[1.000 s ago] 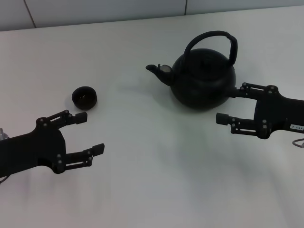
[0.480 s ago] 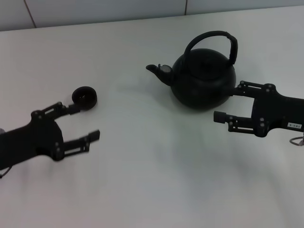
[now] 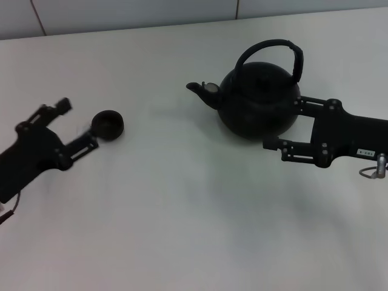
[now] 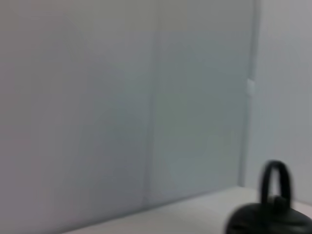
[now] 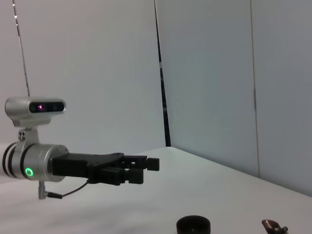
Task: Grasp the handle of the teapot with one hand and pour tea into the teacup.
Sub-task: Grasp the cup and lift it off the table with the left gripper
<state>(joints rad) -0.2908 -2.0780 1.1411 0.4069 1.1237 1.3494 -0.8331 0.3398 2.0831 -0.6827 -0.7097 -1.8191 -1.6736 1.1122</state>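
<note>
The matte-black teapot [image 3: 257, 100] stands at the back right of the white table, spout [image 3: 197, 90] pointing left, and the handle [image 3: 271, 46] arches over it, free. My right gripper [image 3: 282, 124] is open, raised above the table at the pot's right side, one finger over the edge of the body and the other in front of it. The small dark teacup [image 3: 108, 124] sits at the left. My left gripper [image 3: 77, 124] is open, its fingertips just left of the cup. The left wrist view shows the teapot [image 4: 269, 219]. The right wrist view shows the left gripper [image 5: 146, 168] and the teacup [image 5: 193, 225].
The white table [image 3: 182, 200] is bare between cup and pot. A pale wall [image 3: 133, 12] runs along the table's far edge.
My left gripper has swung away from the front and up to the teacup. My right gripper has moved left, closer to the teapot's body. Teapot and cup have not moved.
</note>
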